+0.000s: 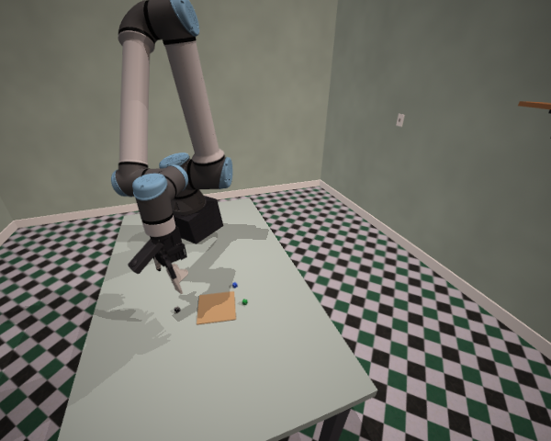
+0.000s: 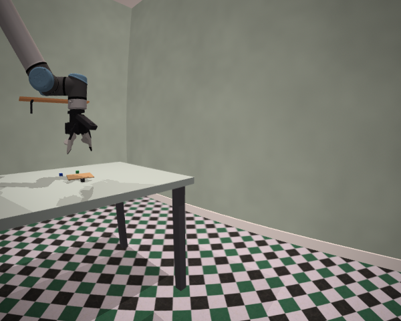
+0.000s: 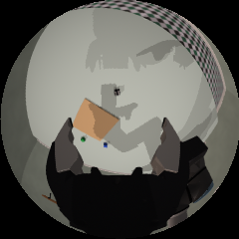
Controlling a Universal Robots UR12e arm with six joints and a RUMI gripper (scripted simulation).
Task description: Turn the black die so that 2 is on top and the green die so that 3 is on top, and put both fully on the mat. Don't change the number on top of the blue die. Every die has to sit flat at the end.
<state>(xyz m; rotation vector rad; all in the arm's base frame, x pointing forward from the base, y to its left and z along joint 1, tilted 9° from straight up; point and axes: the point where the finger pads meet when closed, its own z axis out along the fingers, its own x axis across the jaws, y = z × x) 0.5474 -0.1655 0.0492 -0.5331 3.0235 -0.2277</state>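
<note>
The black die [image 1: 176, 309] [image 2: 82, 180] [image 3: 117, 92] lies on the table, off the orange mat [image 1: 216, 308] [image 2: 86, 175] [image 3: 82, 119], to its left in the top view. The green die [image 1: 244, 301] [image 2: 77, 171] [image 3: 83, 139] lies off the mat on the opposite side. The blue die [image 1: 234, 285] [image 2: 61, 174] [image 3: 106, 145] lies off the mat near its back right corner in the top view. The dice are too small to read their top numbers. My gripper [image 2: 79, 151] [image 3: 117, 118] is open and empty, high above the table.
The table [image 1: 247, 379] [image 2: 131, 176] carries the mat, the dice and the black robot base [image 1: 199, 222]. A wooden shelf [image 1: 544, 106] [image 2: 47, 99] is fixed to the wall, well away from the dice. Arm shadows fall across the table and part of the mat.
</note>
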